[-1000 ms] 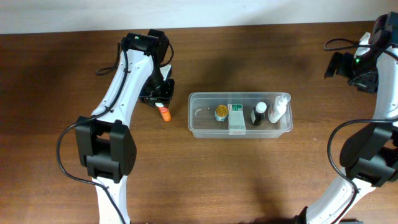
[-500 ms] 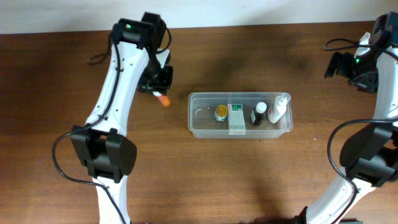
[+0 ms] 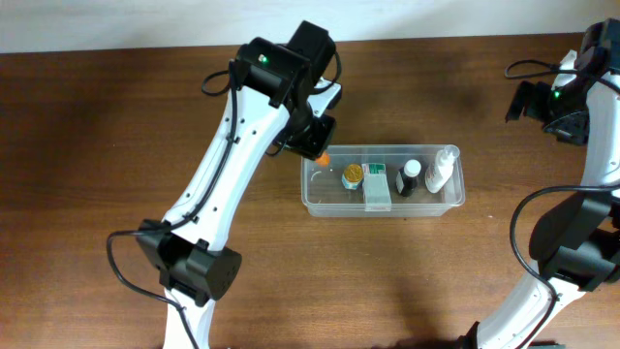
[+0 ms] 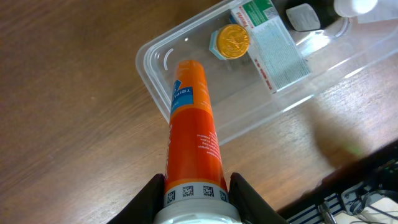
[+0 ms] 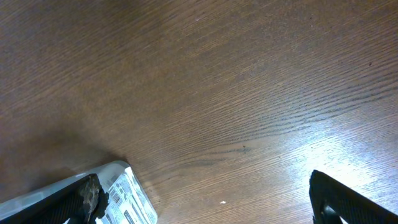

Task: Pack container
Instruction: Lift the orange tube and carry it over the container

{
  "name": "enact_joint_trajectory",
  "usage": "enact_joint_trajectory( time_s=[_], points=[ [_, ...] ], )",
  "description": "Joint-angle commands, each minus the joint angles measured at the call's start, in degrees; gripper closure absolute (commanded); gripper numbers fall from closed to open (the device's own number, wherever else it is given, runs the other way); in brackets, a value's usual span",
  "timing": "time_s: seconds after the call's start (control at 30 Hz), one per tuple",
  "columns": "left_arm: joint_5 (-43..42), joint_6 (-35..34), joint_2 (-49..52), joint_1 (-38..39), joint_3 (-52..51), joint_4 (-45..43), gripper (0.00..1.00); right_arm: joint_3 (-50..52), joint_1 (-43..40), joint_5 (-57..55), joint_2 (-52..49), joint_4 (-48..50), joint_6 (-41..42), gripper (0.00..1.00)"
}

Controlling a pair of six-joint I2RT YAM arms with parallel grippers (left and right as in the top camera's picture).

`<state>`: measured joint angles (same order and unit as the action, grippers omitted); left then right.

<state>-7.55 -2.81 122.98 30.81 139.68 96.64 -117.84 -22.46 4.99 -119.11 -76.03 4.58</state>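
Observation:
The container (image 3: 384, 206) is a long clear plastic bin at mid-table. It holds a gold-capped jar (image 3: 353, 175), a white-and-green box (image 3: 376, 186), a dark bottle with a white cap (image 3: 409, 176) and a white spray bottle (image 3: 439, 169). My left gripper (image 3: 315, 145) is shut on an orange tube (image 3: 323, 155) and holds it over the bin's left end. In the left wrist view, the tube (image 4: 194, 137) sits between my fingers, its far end above the bin's rim (image 4: 147, 62). My right gripper (image 3: 542, 102) is open and empty at the far right edge.
In the right wrist view, my gripper (image 5: 205, 186) hangs over bare wood, with a white labelled object (image 5: 127, 193) beside its left finger. Cables (image 3: 528, 68) run near the right arm. The table's back edge meets a white wall (image 3: 97, 19).
My left gripper lifted the orange tube off the table and carried it right, to the bin's left end. The bin shifted slightly right. The right arm has not moved.

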Motion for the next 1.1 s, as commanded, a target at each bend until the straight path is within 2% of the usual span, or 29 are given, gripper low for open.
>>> enact_joint_trajectory(
  time_s=[0.0,0.37,0.63,1.07],
  points=[
    [2.8,0.9,-3.1,-0.5,1.2,0.1,0.68,0.3,0.3,-0.3,0.3,0.0,0.6,0.02],
    [2.4,1.1,-2.0,0.4,-0.1,0.1,0.68,0.3,0.3,-0.3,0.3,0.0,0.6,0.02],
    [2.4,1.1,-1.0,1.0,-5.9,-0.2,0.67,0.3,0.3,-0.3,0.3,0.0,0.6,0.02],
    [0.5,1.2,-1.0,1.1,-16.4,-9.3,0.67,0.3,0.3,-0.3,0.3,0.0,0.6,0.02]
  ],
)
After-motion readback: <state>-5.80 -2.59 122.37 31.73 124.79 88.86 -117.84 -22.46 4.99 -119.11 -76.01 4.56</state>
